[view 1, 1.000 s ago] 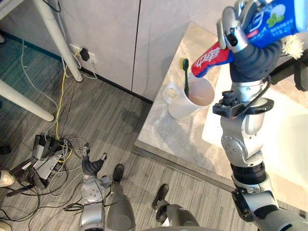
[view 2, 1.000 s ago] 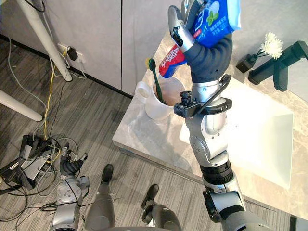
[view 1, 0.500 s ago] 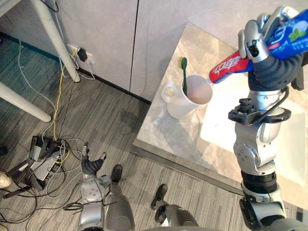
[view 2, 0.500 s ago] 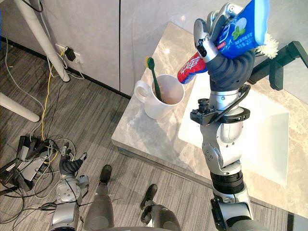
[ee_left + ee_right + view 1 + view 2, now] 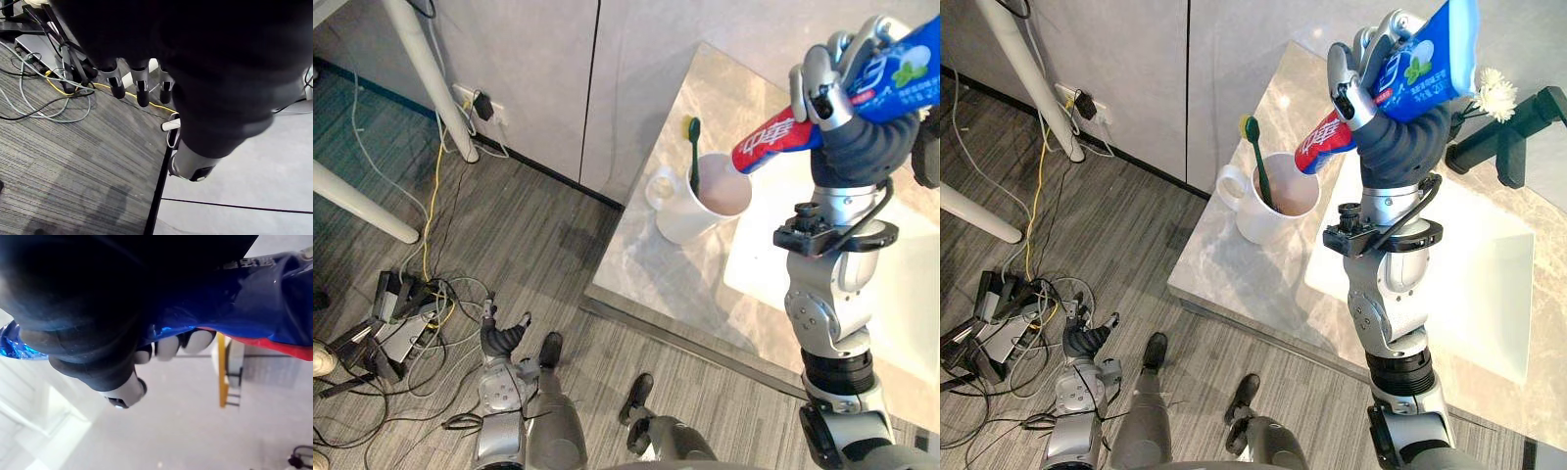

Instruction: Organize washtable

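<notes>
Nearest, far below the white mug (image 5: 1255, 213) and off to its left, the left hand (image 5: 501, 339) hangs over the floor by a heap of cables (image 5: 406, 328). Its fingers are loose and spread and hold nothing. The mug stands on the grey washtable (image 5: 1234, 279), beside the white sink (image 5: 1474, 284), with a green toothbrush (image 5: 1258, 157) in it. Just above the mug, the right hand (image 5: 1347, 88) curls its fingers tight round a blue and red toothpaste tube (image 5: 1425, 59). The tube's red end points down at the mug's rim. Past the mug are a black tap (image 5: 1513, 132) and a white flower (image 5: 1494, 93).
</notes>
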